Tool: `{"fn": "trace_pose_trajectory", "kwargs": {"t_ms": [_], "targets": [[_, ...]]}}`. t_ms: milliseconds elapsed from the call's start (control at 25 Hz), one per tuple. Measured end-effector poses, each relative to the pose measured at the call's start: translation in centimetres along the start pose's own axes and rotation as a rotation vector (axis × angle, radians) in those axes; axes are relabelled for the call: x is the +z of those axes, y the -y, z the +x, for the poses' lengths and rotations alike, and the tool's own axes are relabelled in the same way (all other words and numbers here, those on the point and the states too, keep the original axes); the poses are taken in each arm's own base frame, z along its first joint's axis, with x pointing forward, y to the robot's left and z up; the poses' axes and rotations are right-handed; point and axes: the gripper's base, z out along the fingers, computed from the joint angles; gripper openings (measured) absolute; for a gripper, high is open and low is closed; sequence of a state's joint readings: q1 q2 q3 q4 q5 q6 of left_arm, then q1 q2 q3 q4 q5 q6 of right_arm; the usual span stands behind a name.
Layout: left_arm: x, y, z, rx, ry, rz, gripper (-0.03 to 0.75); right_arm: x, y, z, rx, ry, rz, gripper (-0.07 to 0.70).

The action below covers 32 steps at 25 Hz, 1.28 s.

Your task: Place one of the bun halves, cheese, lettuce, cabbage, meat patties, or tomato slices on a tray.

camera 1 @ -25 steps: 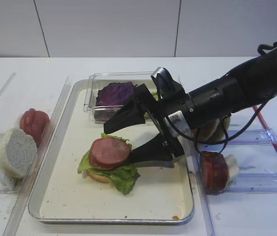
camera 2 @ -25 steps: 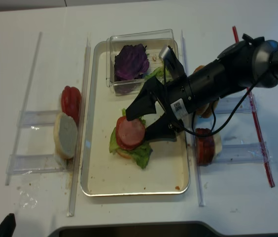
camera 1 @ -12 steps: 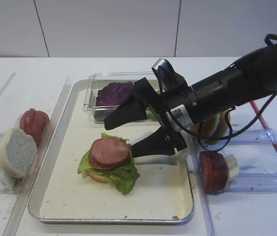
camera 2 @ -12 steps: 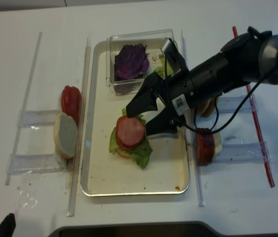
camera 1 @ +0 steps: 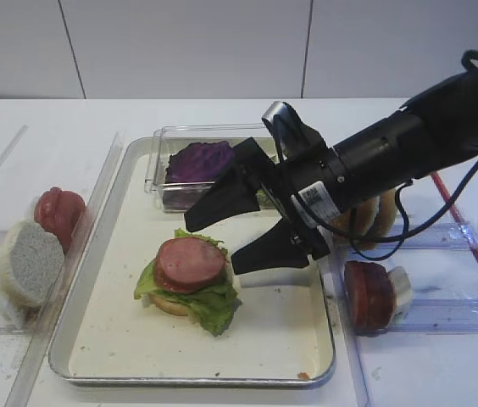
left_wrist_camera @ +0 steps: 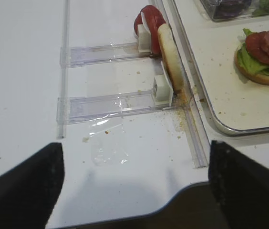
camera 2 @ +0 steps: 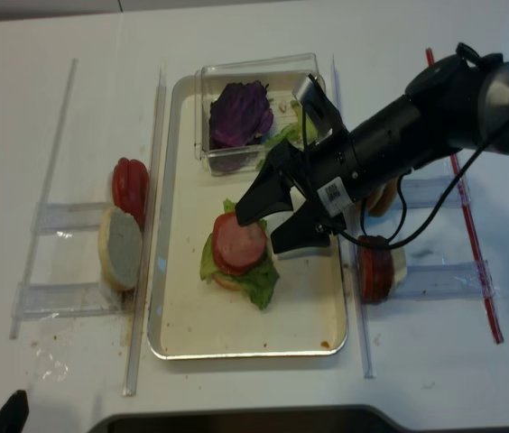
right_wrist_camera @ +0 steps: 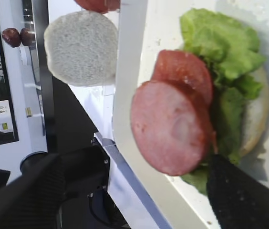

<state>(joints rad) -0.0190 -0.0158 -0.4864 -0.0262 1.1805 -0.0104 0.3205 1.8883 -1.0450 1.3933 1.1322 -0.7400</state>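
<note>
A cream tray [camera 1: 120, 339] holds a stack: bun half, lettuce [camera 1: 213, 305], a tomato slice, and a pink meat patty [camera 1: 188, 263] on top. My right gripper [camera 1: 213, 243] hovers open just right of and above the stack, nothing between its fingers. In the right wrist view a red tomato slice and a pink patty overlapping it [right_wrist_camera: 170, 126] lie on lettuce [right_wrist_camera: 225, 52] over the bun [right_wrist_camera: 261, 114], with both fingers [right_wrist_camera: 234, 195] wide apart. From above, the right gripper [camera 2: 258, 234] sits beside the patty [camera 2: 236, 245]. My left gripper [left_wrist_camera: 134, 186] stands open over bare table, left of the tray [left_wrist_camera: 220, 95].
A clear box with purple cabbage [camera 1: 198, 161] stands on the tray's far end. The left racks carry tomato slices [camera 1: 59, 212] and a bun half [camera 1: 29, 261]. The right racks carry patties [camera 1: 370, 292] and bun halves [camera 1: 379, 216]. A red rod [camera 2: 462, 189] lies far right.
The right gripper has barely moved and is still right beside the stack. The patty stays on the lettuce. The left gripper has not moved.
</note>
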Motion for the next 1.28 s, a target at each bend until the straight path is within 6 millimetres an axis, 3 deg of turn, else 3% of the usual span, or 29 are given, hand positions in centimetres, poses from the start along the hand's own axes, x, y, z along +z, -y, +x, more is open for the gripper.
{"fn": "trace_pose_trajectory", "kwargs": {"t_ms": [360,960,1280], "targets": [[0.0,0.0,0.0,0.0,0.0,-0.001,0.566,-0.9,-1.4,0.4,-0.042,-0.042,0.058,0.605],[0.0,0.0,0.0,0.001,0.0,-0.002,0.566,-3.3,-5.3,-2.8,-0.117,-0.079,0.287,0.603],[0.0,0.0,0.0,0.001,0.0,-0.002,0.566,-4.5,-6.7,-2.4,-0.107,-0.061,0.346,0.603]]}}
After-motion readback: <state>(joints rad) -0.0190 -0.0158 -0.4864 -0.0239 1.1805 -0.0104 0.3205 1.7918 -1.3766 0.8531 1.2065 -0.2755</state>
